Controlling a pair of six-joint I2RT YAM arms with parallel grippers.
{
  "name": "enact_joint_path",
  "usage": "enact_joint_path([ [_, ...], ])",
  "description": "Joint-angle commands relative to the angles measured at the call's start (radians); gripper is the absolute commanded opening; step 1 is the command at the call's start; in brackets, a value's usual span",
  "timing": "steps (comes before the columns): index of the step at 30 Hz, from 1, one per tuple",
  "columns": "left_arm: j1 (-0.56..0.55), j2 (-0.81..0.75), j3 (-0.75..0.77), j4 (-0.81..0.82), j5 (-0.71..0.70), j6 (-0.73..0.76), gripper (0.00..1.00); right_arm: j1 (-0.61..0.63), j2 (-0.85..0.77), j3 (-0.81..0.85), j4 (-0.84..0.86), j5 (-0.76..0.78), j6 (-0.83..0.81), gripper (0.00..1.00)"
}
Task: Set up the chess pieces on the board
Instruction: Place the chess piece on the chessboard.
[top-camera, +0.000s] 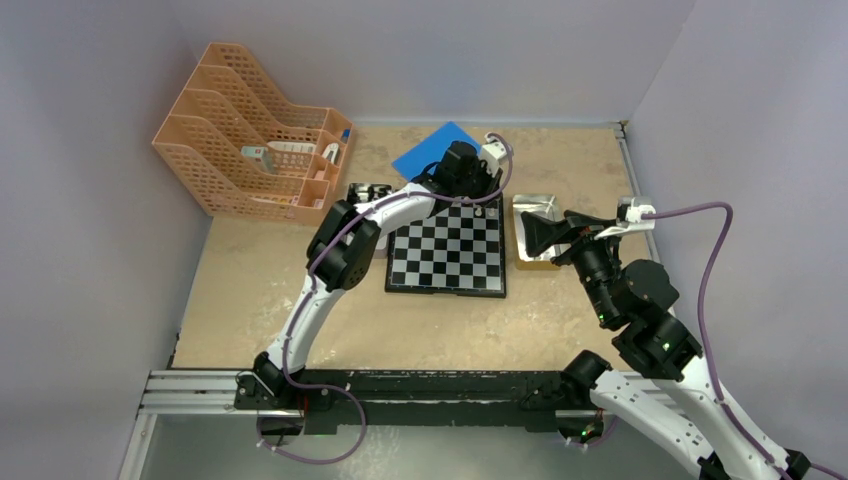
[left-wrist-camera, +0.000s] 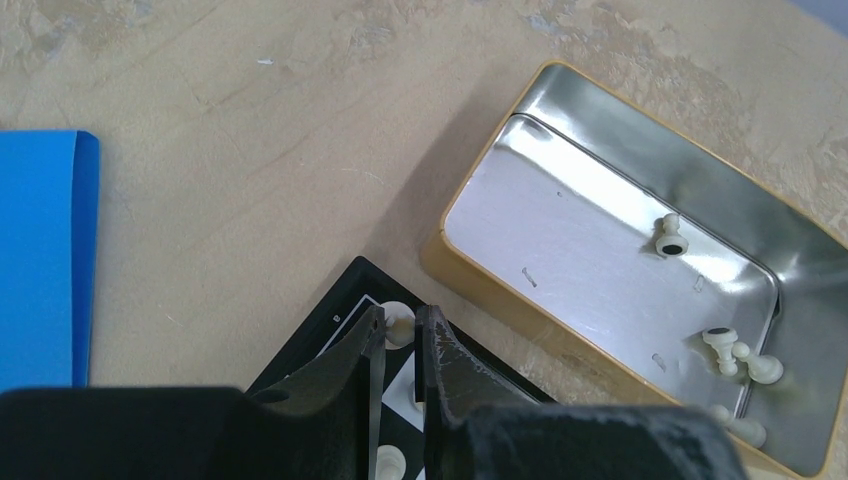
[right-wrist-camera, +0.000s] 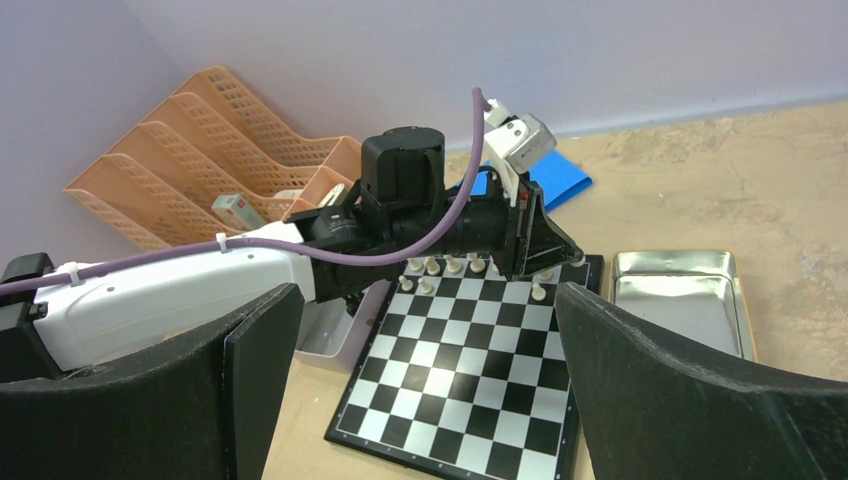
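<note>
The left arm (top-camera: 330, 260) rises from its base at the near-left, bends at a dark elbow beside the board's left edge, and stretches across to the board's far-right corner. There the left gripper (left-wrist-camera: 400, 335) points at a shallow slant toward the outermost squares. Its jaws are drawn nearly together on a cream-white piece (left-wrist-camera: 397, 320) that fills the narrow gap at their tips. Seen from the right wrist, that piece (right-wrist-camera: 538, 292) is at the corner, on the row at the far edge.

The board (top-camera: 447, 262) lies flat in the middle of the table (top-camera: 260, 290). Other cream-white chess pieces (right-wrist-camera: 433, 266) stand along its far row, and a couple more stand just in front of them on the left side and one on the right. The rest of the squares are bare. A blue sheet (top-camera: 432, 148) lies beyond the far edge.

The right arm (top-camera: 650, 330) comes up from the near-right, folds at its joints and reaches leftward. The right gripper (top-camera: 535, 238) hangs over the tin with its jaws spread wide and nothing between them.

At the far left of the table stands an orange slotted file rack (top-camera: 250, 150). A few small boxes are tucked into its front compartments, too small to make out. A small pale container (right-wrist-camera: 335, 335) sits against the board's left side, and the left arm hides what it holds. Just right of the board lies a gold-rimmed metal tin (left-wrist-camera: 600, 220). One white piece (left-wrist-camera: 670, 235) lies alone on its shiny floor, and a small cluster of white ones (left-wrist-camera: 740, 355) is gathered toward one end.
</note>
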Motion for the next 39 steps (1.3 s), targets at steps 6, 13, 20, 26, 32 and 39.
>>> enact_joint_path([
  [6, 0.000, 0.005, 0.003, 0.024, -0.011, 0.031, 0.03, 0.005, -0.006, 0.035, 0.033, 0.008, -0.010, 0.99],
  [13, -0.001, 0.016, 0.006, 0.013, -0.019, 0.043, 0.04, 0.005, -0.007, 0.034, 0.033, 0.006, -0.009, 0.99],
  [20, -0.002, 0.027, 0.011, 0.011, -0.024, 0.048, 0.05, 0.005, -0.003, 0.032, 0.039, 0.003, -0.010, 0.99],
  [26, -0.003, 0.036, 0.015, 0.010, -0.027, 0.048, 0.05, 0.005, -0.003, 0.030, 0.036, 0.000, -0.011, 0.99],
  [32, -0.003, 0.040, 0.017, 0.010, -0.030, 0.050, 0.08, 0.005, -0.009, 0.026, 0.038, -0.003, -0.012, 0.99],
  [39, -0.005, 0.041, 0.021, 0.005, -0.040, 0.054, 0.19, 0.005, -0.010, 0.024, 0.038, -0.008, -0.012, 0.99],
])
